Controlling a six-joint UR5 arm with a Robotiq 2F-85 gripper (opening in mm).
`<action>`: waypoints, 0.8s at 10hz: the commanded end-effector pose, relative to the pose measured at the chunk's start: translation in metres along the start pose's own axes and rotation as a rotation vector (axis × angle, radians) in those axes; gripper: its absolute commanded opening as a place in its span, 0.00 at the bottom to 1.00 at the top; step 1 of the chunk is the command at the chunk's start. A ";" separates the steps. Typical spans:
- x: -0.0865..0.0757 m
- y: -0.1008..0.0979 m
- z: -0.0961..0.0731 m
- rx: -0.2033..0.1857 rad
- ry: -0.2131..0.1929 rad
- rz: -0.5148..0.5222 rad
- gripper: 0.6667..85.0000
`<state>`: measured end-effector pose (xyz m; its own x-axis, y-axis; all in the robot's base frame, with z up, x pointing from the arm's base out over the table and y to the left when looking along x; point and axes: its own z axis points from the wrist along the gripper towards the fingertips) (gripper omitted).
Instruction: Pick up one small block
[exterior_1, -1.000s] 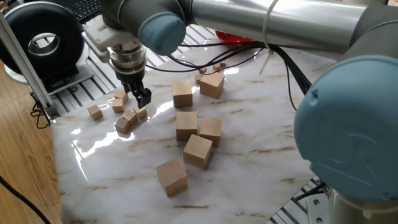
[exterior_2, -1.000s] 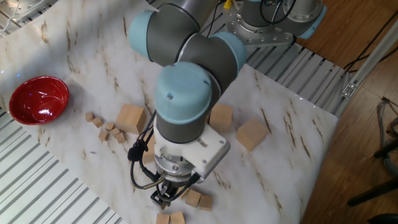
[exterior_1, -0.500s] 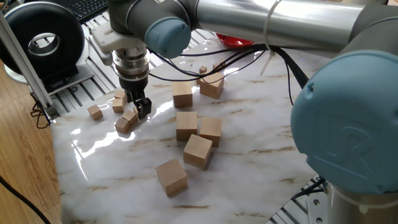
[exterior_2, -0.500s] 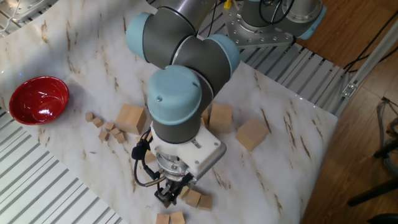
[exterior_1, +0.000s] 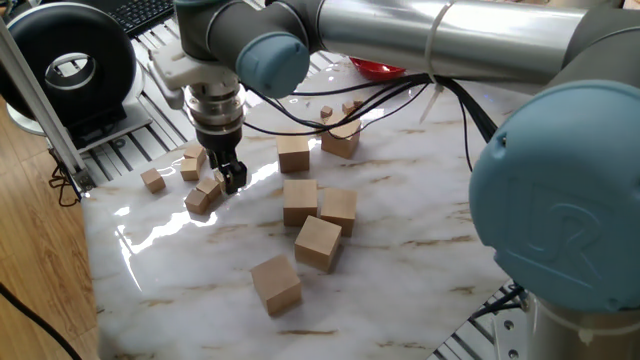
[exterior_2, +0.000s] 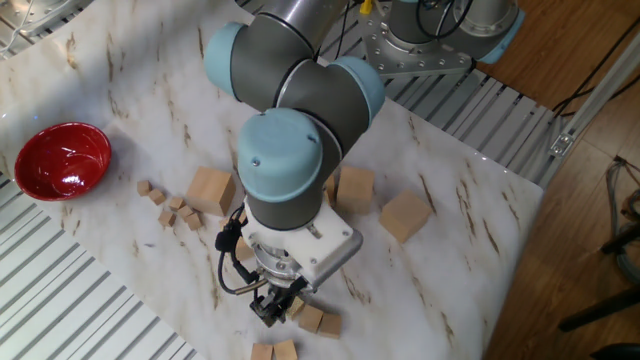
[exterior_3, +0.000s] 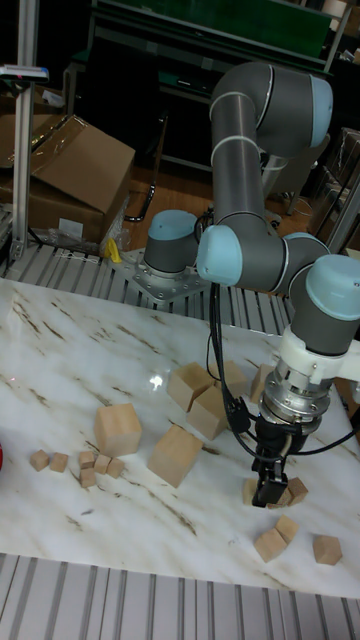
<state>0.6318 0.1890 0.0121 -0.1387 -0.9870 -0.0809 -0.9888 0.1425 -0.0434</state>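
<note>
The gripper (exterior_1: 228, 172) points straight down over the small-cube cluster at the table (exterior_1: 420, 250) edge, its fingertips at table level. The fingers stand close together. In the tall fixed view they straddle a small block (exterior_3: 254, 490), but whether the pads actually press it cannot be told.

Obstructions, near to far in one fixed view:
- A big cube (exterior_1: 275, 283) lies nearest the camera, alone.
- Three big cubes (exterior_1: 320, 215) sit bunched at mid-table, just beside one another.
- Two more big cubes (exterior_1: 294, 152) lie beyond, near the arm's cables.
- Tiny cubes (exterior_1: 326, 112) lie scattered next to the farther big cube.
- A red bowl (exterior_1: 378, 66) sits at the far edge, mostly hidden by the arm.

Around the gripper, small cubes lie on several sides: two (exterior_1: 205, 193) touching each other just beside the fingertips, two (exterior_1: 192, 163) behind them, and one (exterior_1: 153, 180) apart toward the table edge. The other fixed view shows two further small cubes (exterior_2: 318, 320) just beside the fingers and a pair (exterior_2: 273, 351) at the bottom edge.

The small block is plain light-tan wood, much smaller than the big cubes. It rests on the table, largely hidden by the fingers in both fixed views.
</note>
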 end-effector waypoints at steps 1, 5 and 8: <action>0.000 0.006 0.004 -0.005 -0.009 0.044 0.56; 0.014 0.003 0.001 0.026 0.058 0.083 0.19; 0.020 -0.006 -0.024 0.041 0.096 0.083 0.15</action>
<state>0.6301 0.1711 0.0194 -0.2068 -0.9784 -0.0041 -0.9757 0.2065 -0.0726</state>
